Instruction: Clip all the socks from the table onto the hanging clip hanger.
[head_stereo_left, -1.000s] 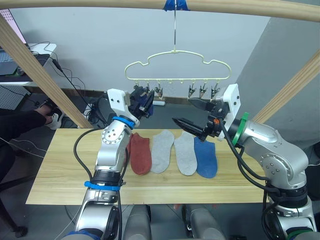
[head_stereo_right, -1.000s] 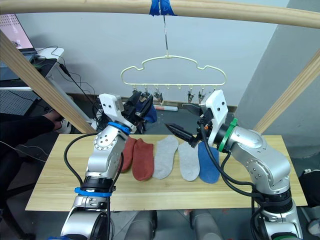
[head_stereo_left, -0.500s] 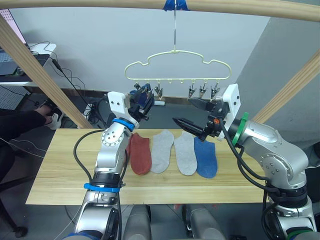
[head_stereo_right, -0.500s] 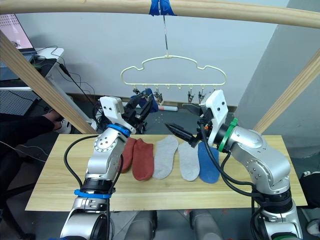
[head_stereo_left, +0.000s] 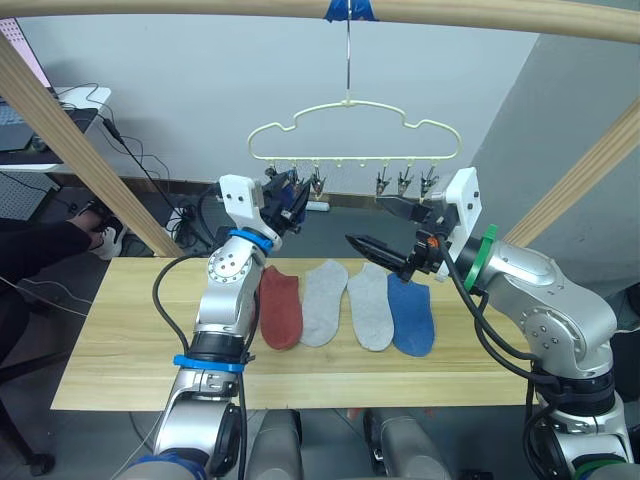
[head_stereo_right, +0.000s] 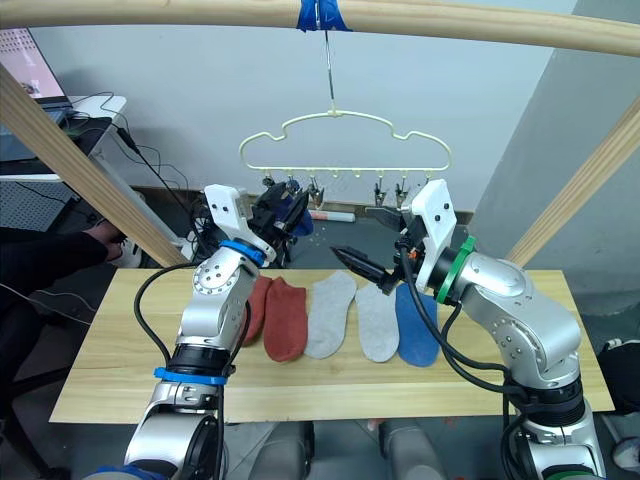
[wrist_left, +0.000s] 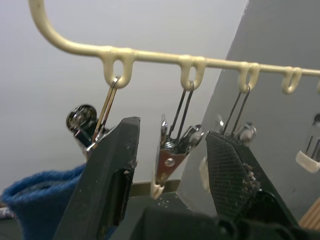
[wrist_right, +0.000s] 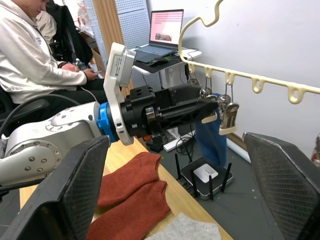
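Table (head_stereo_left: 120, 340): five socks (head_stereo_left: 345, 305) left lying in a row. Clip hanger (head_stereo_left: 352, 130) overhead, one blue sock (wrist_right: 212, 135) hanging from an end clip. Left gripper (wrist_left: 172, 165) fingers apart around next clip; right gripper (head_stereo_left: 385, 228) spread wide, empty

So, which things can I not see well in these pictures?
- Left wrist view: the blue sock is cut off by the edge, and a finger of the left pincer hides where the first clip bites it.
- Left eye view: the left arm covers nearly all of one red sock.
- Right wrist view: the hanger top is cut off by the edge.
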